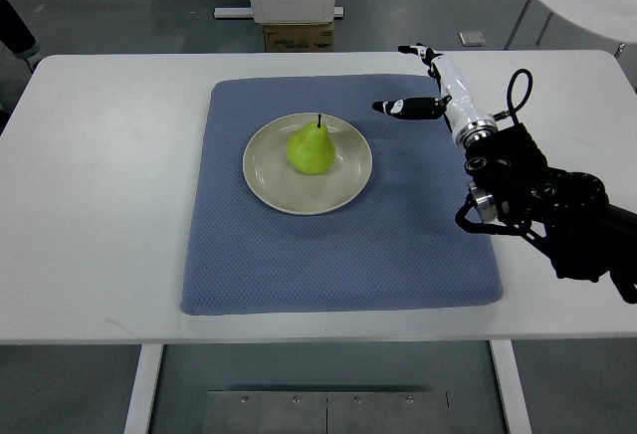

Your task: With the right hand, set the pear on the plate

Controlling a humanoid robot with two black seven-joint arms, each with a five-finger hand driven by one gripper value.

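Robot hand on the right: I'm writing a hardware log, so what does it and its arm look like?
The right robot hand has slim black fingers with white patches near the tips. Behind it sits a silver wrist ring, then a bulky black arm with round silver joints and a looping black cable.

A single top view looks steeply down from the robot's side onto the white worktop [100, 205], which nearly fills the frame. The far edge runs along the upper frame, with floor [90, 6] beyond; the near edge lies low.
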